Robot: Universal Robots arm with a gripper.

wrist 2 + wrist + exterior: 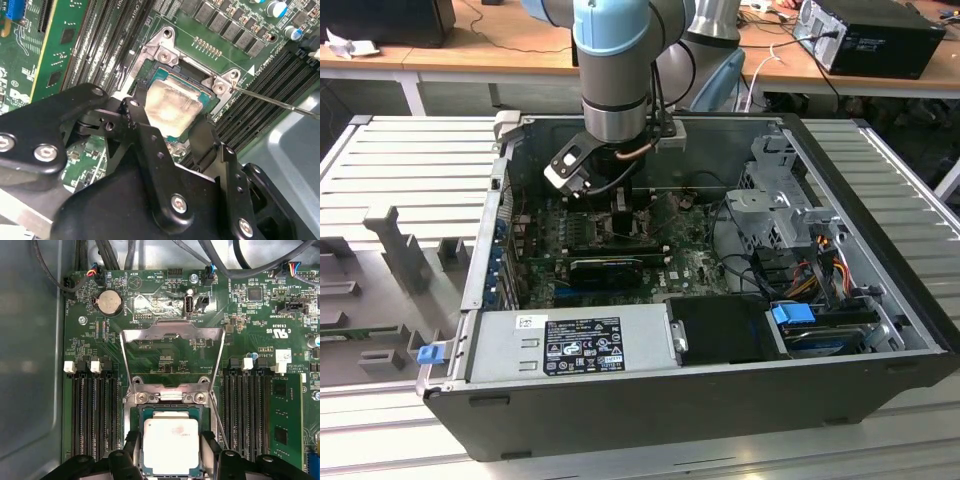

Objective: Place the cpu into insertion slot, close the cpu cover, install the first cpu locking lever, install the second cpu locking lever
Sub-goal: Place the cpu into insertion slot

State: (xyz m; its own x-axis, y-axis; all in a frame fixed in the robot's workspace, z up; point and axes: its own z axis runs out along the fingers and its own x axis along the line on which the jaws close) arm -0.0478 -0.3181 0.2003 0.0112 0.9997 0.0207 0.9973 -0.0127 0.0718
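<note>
Jaws wide open, on both sides of cpu [171,445], flat in insertion slot [170,411].

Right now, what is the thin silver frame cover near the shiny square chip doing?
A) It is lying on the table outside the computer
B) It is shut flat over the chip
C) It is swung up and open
C: in the first wrist view the cpu cover is swung back off the socket, with the green board showing through its opening, and the cpu has nothing over its silvery top.
</note>
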